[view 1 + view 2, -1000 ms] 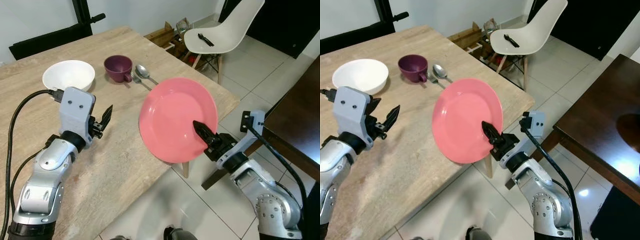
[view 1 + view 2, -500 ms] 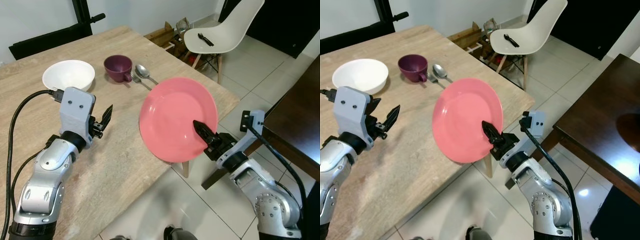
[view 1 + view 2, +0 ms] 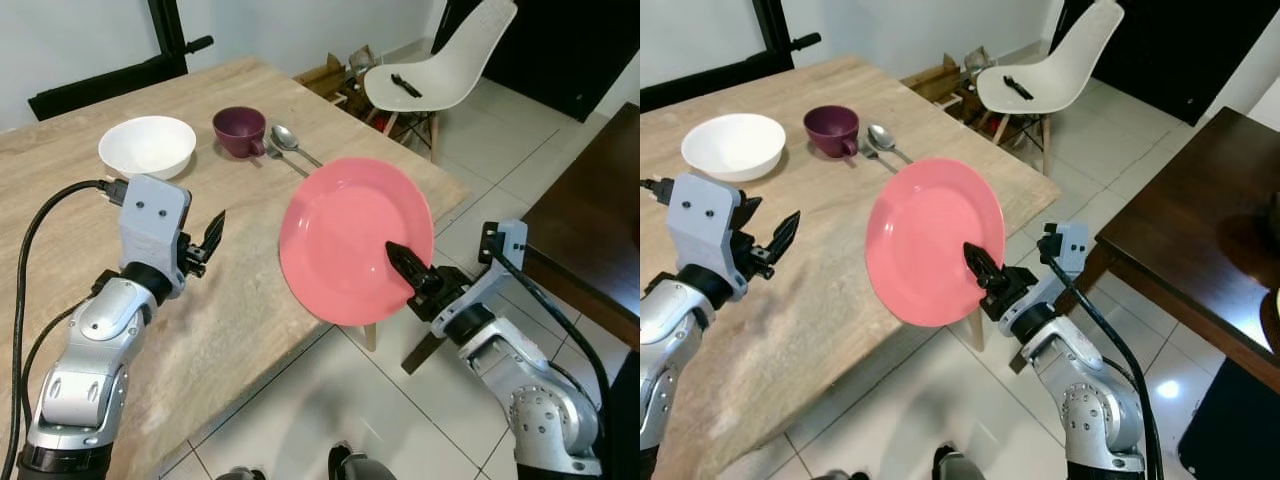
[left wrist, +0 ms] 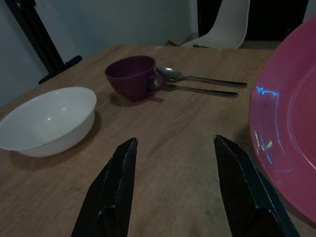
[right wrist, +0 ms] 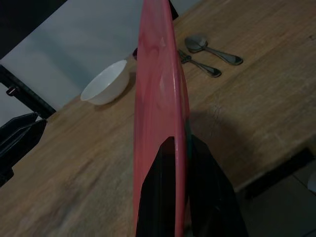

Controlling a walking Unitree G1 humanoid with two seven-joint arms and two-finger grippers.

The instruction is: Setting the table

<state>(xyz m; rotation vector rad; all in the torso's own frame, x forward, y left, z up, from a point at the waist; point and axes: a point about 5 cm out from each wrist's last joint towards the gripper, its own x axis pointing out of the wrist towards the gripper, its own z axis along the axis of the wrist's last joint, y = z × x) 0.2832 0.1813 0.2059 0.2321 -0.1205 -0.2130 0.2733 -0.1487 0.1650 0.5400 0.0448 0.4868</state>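
Right wrist view: your right gripper pinches pink plate rim, tilted above table edge. Left gripper spread, empty.

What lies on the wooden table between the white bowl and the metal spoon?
In the left eye view, a dark purple cup stands between white bowl and metal spoon.

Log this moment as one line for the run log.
right gripper: shut on pink plate, tilted over table edge | left gripper: open, above table | bowl, cup: placed

No text, label, brand or number can be read anywhere.
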